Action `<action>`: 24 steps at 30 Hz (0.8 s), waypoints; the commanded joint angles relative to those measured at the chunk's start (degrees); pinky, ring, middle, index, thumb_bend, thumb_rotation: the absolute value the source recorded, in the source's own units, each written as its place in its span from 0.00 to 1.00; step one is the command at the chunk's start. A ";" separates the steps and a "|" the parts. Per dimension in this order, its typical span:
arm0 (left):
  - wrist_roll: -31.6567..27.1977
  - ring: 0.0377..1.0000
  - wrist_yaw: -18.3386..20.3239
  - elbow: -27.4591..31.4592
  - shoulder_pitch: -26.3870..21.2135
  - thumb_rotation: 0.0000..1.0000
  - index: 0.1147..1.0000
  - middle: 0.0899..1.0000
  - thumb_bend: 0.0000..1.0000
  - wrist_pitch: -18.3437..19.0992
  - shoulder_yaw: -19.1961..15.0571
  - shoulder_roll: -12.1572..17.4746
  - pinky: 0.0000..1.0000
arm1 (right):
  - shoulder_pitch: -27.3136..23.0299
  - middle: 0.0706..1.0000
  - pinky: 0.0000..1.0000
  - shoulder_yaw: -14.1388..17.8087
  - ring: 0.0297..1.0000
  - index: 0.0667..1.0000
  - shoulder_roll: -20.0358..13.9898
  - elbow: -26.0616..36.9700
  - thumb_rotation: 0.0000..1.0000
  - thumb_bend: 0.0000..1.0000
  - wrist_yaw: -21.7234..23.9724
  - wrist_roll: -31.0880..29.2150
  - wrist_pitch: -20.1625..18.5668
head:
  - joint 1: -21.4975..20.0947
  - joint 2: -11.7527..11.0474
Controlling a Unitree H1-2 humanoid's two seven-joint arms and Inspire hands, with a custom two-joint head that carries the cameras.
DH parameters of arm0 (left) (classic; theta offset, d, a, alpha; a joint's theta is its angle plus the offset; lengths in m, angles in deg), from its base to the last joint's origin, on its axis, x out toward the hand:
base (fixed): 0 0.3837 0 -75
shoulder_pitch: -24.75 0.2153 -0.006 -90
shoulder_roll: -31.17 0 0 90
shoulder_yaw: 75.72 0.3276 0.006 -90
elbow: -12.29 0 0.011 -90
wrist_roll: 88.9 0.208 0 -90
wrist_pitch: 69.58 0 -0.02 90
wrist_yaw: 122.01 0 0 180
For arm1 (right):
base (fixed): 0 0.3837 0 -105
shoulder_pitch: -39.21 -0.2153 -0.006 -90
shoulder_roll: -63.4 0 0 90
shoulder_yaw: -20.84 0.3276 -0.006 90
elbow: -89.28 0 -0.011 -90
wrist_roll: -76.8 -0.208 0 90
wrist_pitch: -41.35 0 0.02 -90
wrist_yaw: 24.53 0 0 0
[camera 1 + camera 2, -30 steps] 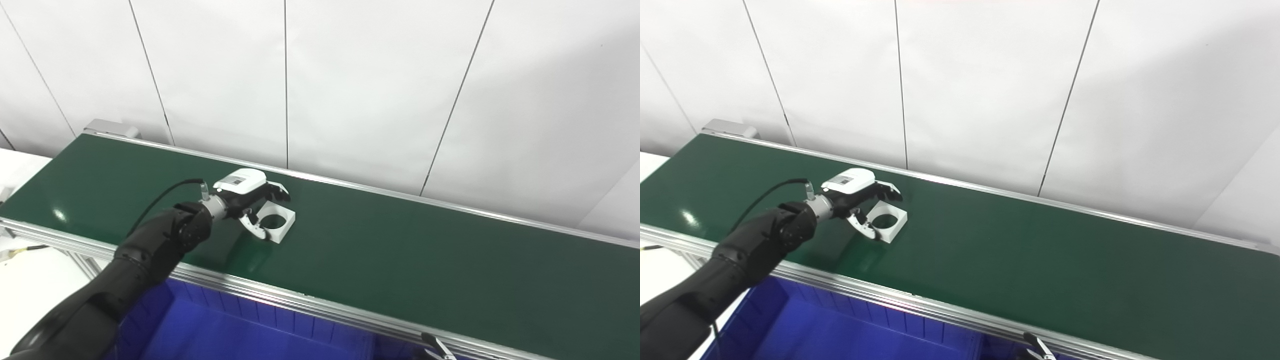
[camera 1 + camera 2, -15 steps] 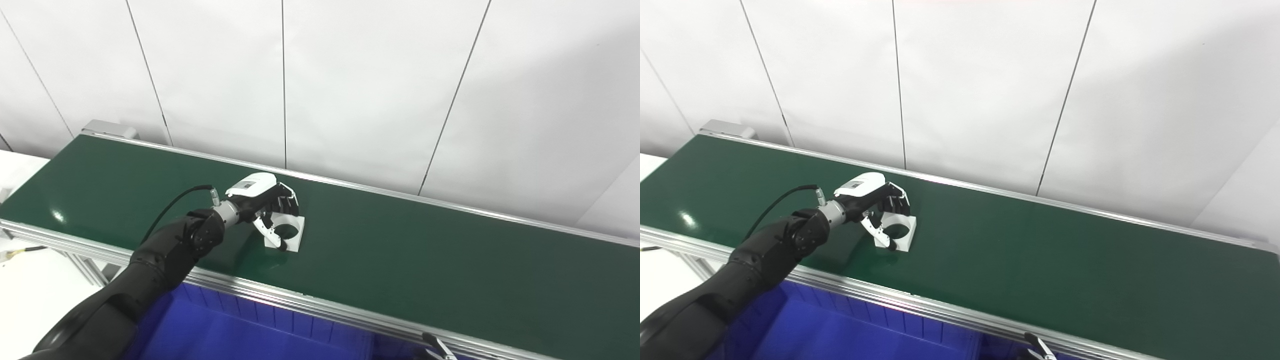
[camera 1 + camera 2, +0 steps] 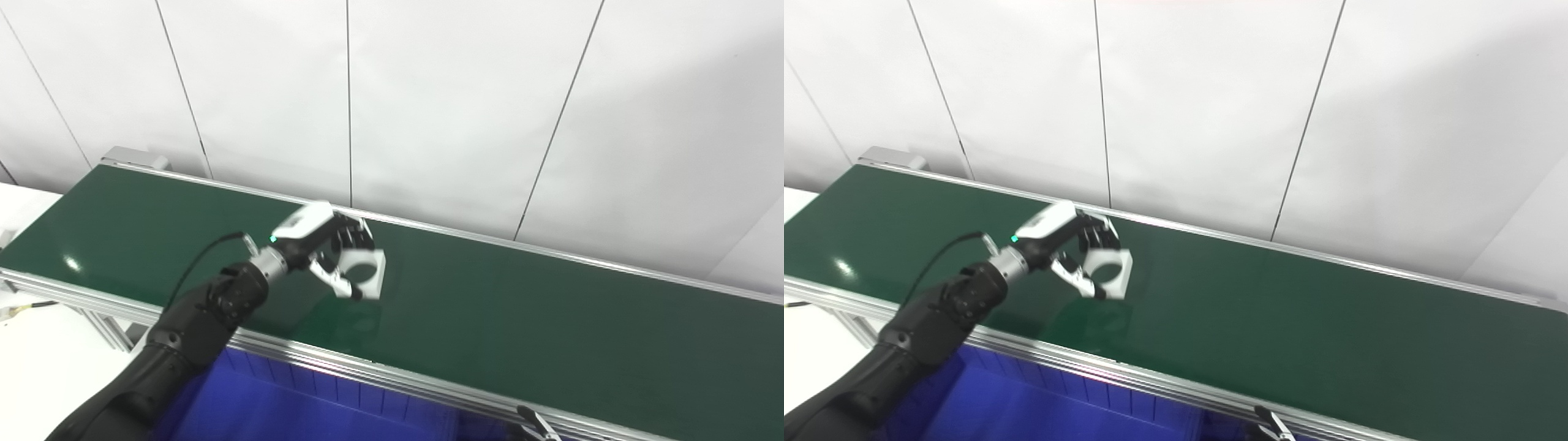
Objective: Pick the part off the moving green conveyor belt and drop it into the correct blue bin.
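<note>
My left hand (image 3: 324,248) is shut on a white square part with a round hole (image 3: 367,272) and holds it lifted above the green conveyor belt (image 3: 490,312). The part is tilted, its hole facing me, with fingers over its far side and the thumb on its near edge. The hand (image 3: 1072,251) and the part (image 3: 1111,269) also show in the right eye view. Only a small dark tip of my right hand (image 3: 536,425) shows at the bottom edge; I cannot tell how its fingers stand.
A blue bin (image 3: 294,410) sits below the belt's near silver rail (image 3: 398,383). A white panelled wall (image 3: 429,110) runs behind the belt. A white table surface (image 3: 37,343) lies at the left.
My left hand closed its fingers on the part, then lifted it off the belt and tilted it up. The part moved slightly right and up.
</note>
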 commanded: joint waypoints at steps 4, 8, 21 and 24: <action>-8.30 0.37 0.33 8.85 1.35 0.00 0.47 0.43 0.49 -2.16 -3.94 1.60 0.30 | 0.21 0.77 0.67 0.40 0.76 0.88 0.49 1.83 0.36 0.82 -0.55 -0.29 2.56 | -1.18 0.90; -11.50 0.36 1.38 12.17 3.72 0.00 0.47 0.45 0.49 -2.15 -4.64 1.87 0.32 | 0.46 0.77 0.67 0.40 0.76 0.88 0.60 2.98 0.35 0.81 -0.64 0.63 1.85 | -3.55 2.91; -11.99 0.42 1.32 14.14 12.72 0.00 0.43 0.44 0.50 -2.20 0.93 3.43 0.21 | 1.86 0.80 0.68 0.24 0.78 0.90 3.03 5.49 0.36 0.77 -2.68 4.00 1.26 | -12.88 8.94; -12.12 0.42 1.12 13.09 14.21 0.00 0.43 0.43 0.50 -2.21 3.88 3.79 0.28 | 2.18 0.80 0.69 0.28 0.79 0.90 4.15 6.14 0.39 0.76 -3.47 5.08 0.70 | -14.60 9.64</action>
